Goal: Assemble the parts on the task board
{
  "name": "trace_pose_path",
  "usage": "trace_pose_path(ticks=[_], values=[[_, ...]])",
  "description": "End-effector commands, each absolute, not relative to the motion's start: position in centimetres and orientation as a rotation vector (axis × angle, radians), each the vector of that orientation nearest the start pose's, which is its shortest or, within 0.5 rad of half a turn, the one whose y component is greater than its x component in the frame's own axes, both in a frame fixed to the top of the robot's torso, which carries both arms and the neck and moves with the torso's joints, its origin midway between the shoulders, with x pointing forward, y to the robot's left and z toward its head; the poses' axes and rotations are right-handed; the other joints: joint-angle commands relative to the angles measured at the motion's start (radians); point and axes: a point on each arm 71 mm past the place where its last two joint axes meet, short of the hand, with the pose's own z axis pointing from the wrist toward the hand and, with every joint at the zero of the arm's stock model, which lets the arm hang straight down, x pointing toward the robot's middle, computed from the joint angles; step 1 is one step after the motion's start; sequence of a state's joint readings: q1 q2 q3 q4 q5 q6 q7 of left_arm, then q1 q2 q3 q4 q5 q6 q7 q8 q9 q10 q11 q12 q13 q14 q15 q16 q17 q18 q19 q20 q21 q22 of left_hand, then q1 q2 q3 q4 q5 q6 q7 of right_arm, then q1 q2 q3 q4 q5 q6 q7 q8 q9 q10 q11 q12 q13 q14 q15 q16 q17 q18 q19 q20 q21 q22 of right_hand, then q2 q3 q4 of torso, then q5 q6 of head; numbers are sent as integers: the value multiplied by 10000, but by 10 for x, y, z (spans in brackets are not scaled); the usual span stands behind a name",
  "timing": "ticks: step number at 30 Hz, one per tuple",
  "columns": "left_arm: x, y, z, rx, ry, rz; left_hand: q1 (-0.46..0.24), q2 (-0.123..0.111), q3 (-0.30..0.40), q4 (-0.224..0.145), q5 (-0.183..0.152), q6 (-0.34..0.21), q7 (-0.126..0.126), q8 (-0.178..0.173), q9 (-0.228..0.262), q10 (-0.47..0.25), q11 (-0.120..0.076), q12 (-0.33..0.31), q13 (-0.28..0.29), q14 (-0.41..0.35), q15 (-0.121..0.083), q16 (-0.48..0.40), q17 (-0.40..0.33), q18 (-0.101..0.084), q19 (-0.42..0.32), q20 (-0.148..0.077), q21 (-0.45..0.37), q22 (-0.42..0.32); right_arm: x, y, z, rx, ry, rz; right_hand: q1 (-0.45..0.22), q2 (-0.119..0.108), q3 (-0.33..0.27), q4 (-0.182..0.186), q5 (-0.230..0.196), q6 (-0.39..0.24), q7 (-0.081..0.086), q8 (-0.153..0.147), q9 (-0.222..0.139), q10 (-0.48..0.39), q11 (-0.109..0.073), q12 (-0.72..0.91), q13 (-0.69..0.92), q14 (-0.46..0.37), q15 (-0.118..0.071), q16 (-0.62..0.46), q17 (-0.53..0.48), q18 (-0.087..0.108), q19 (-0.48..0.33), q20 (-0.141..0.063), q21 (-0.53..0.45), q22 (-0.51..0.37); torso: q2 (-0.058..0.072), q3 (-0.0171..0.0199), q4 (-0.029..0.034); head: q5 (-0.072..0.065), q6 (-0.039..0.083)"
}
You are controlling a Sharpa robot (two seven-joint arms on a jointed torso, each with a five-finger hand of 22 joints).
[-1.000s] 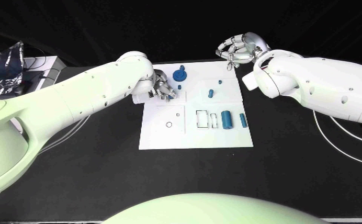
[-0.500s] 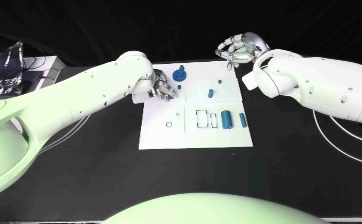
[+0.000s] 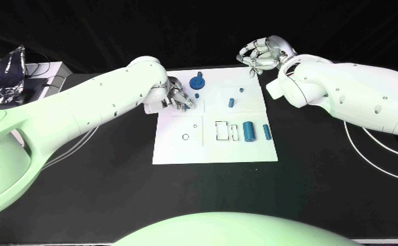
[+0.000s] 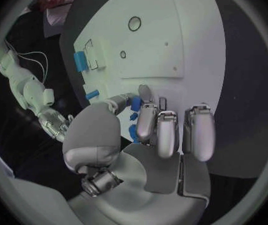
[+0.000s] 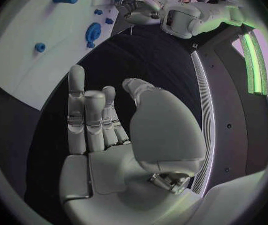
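The white task board (image 3: 214, 142) lies mid-table. On it are a round blue part (image 3: 197, 82), a small peg (image 3: 241, 90), a short cylinder (image 3: 231, 102), a thick cylinder (image 3: 249, 130) and a thin one (image 3: 267, 131). My left hand (image 3: 176, 95) hovers over the board's left edge beside the round part. Its fingers (image 4: 165, 130) are curled in, and a small blue part (image 4: 136, 103) sits right at the thumb tip; whether it is pinched I cannot tell. My right hand (image 3: 261, 53) hangs beyond the board's far right corner, fingers curled in and holding nothing (image 5: 102, 130).
The board has a ring hole (image 3: 186, 137) and a rectangular slot outline (image 3: 222, 130) in its near half. A grey box with cables (image 3: 41, 79) stands off the table's far left. Black table surface surrounds the board on all sides.
My left hand has stayed in place at the board's left edge. The right hand and the parts on the board have not moved.
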State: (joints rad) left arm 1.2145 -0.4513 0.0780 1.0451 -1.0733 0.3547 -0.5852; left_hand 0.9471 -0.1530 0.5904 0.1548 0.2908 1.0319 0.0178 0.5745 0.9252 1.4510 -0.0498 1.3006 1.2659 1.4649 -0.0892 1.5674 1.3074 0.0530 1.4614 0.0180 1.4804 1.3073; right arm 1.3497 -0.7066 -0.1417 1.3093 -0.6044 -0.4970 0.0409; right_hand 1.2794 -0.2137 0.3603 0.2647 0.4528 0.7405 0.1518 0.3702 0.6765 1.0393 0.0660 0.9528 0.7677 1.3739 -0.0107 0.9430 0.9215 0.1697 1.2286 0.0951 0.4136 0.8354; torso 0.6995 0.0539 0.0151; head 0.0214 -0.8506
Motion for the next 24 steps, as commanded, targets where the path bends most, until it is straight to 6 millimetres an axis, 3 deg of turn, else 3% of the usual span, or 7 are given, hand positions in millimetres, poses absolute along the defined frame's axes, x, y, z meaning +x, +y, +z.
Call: trace_pose_path(ticks=[1,24], values=[[551,151,-228,-1871,24807,-3066,-66,-119,-198,62,-74,14,-20,-27,-20,-12,17,-57,-4,1059,-50,34,2634,-129,112,12,-28,961,544,-209,-154,5922,15581,9392,-27,-105,45,-18,45,-39,31,-47,13,-77,25,-65,-8,-16,31,-46,-15,118,78,4,-59,-16,2,1,4,-5,5],[552,152,-227,-2075,24593,-3143,-157,-241,-936,537,-98,49,-20,-59,-49,-6,13,-43,23,1059,-60,34,2634,-133,126,-2,-25,984,543,-210,-154,5928,15563,9382,-31,-110,46,-19,42,-54,34,-57,11,-90,27,-77,-25,-23,32,-68,-30,117,77,5,-65,-20,1,-2,5,-19,16]])
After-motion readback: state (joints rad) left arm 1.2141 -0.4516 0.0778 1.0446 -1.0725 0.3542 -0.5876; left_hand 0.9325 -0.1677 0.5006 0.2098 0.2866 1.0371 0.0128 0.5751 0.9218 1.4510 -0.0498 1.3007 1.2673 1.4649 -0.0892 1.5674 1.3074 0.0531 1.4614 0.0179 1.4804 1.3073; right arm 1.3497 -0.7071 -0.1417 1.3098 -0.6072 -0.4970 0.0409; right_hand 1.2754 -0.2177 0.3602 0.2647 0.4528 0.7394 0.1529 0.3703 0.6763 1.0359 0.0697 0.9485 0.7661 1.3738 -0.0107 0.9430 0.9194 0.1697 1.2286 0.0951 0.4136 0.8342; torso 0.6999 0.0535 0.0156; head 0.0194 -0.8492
